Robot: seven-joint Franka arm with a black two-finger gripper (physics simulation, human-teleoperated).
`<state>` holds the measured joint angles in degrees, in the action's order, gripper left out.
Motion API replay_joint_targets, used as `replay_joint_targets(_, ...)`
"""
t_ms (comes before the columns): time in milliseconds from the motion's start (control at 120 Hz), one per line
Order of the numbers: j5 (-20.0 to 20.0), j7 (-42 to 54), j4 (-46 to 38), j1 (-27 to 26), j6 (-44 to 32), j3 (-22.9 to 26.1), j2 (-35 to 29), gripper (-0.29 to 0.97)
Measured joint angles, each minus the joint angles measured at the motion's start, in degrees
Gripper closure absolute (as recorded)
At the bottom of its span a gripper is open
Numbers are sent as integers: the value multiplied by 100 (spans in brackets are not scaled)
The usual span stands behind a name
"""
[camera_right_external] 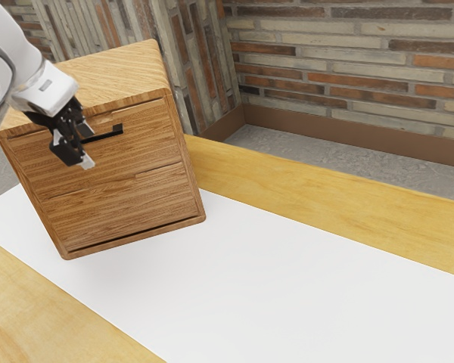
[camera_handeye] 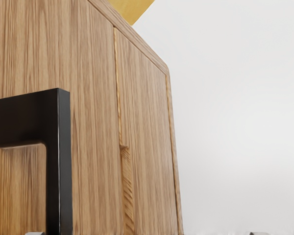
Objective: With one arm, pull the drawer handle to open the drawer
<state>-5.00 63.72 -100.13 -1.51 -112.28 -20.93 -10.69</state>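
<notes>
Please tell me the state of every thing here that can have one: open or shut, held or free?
top drawer: shut, its front flush with the cabinet.
lower panel: flush too, shut.
handle: between the gripper's fingers, not clamped.
gripper: open, at the handle's end.

I'm on the exterior view first: the camera sits high at the arm's side, tilted down across the white surface (camera_right_external: 287,280) toward the brick wall (camera_right_external: 348,53). The arm (camera_right_external: 15,68) enters at the exterior view's left, and the whole wooden cabinet (camera_right_external: 129,189) stands at middle range. Switching to the wrist view, the camera on the hand is in very close, looking at a slant across the cabinet (camera_handeye: 142,127) front. Both views share the black handle (camera_right_external: 106,134), large here (camera_handeye: 56,161), plus the front panels and some white surface (camera_handeye: 235,122).
</notes>
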Motion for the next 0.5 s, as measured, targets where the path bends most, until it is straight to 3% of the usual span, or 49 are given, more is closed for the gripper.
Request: replay_joint_targets(500, -67, -15, -555, -2, 246, 131, -618, 21)
